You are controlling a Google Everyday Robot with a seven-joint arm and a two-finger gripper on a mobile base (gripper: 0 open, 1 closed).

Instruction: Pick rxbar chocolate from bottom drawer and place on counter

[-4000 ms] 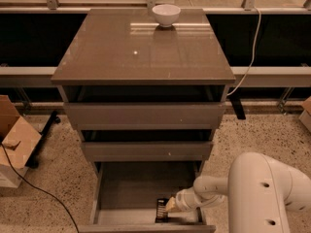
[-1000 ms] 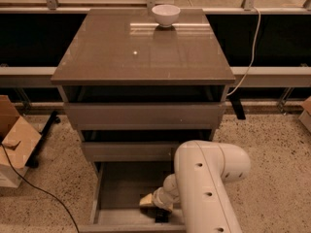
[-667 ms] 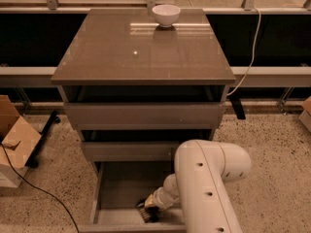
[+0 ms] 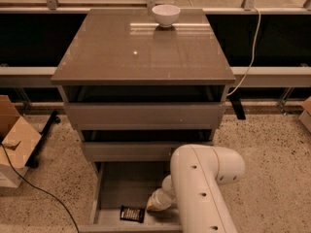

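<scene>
Black rxbar (image 4: pixel 132 214), lettering unreadable, flat in open bottom drawer (image 4: pixel 115 186), gripper (image 4: pixel 151 208) just beside it, its state impossible to tell, bowl (image 4: pixel 165 15) on counter (image 4: pixel 141 52)

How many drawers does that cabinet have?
3, stacked under the counter: top drawer, middle drawer, and the bottom drawer, pulled open, where the gripper sits beside the rxbar chocolate. None seems hidden.

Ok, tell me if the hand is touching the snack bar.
Cannot tell. The camera view shows the hand beside the snack bar in the bottom drawer; neither gap nor contact is plain.
</scene>
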